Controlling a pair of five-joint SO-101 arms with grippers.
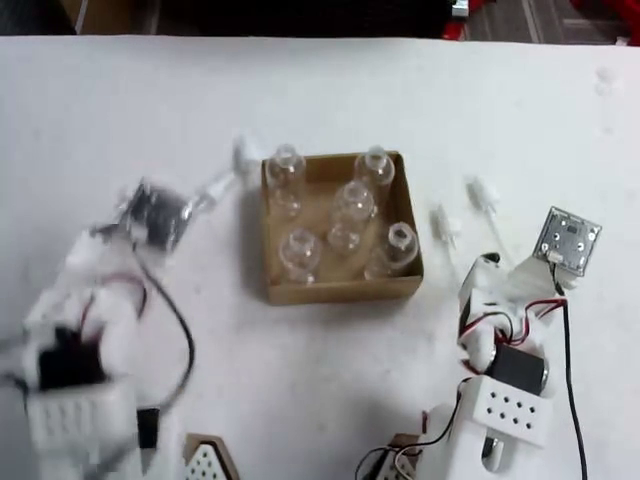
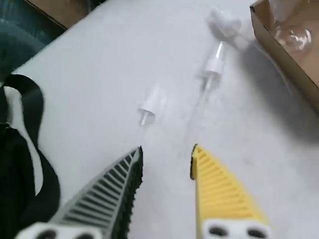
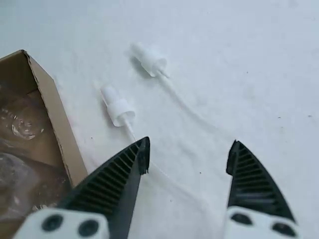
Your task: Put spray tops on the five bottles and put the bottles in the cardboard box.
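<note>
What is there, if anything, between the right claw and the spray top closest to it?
Nothing visible. The right claw is open above the table, and the closest spray top lies ahead on its side, beside the cardboard box wall but apart from it.

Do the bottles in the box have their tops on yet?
Not yet. The bottles sit bare-necked in the cardboard box, and spray tops lie on the table beside it.

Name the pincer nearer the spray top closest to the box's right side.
Right. The right pincer hangs open just before the spray top; the left pincer is across the cardboard box.
</note>
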